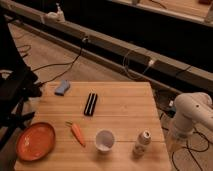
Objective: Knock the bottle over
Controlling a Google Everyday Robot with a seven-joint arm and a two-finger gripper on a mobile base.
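Bottle point(142, 141) stands upright beside cup point(104, 140); jaws hang off table's point(122, 102) right edge, opening unclear.

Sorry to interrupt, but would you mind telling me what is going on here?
A robot arm is going after the bottle, which stands upright near the right front corner of the table, beside a white cup. The gripper hangs just off the table's right edge, to the right of the bottle and not touching it. Nothing has been knocked over yet.

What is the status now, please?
Gripper off table edge, apart from bottle. Bottle upright. Nothing between them; cup on bottle's far side.
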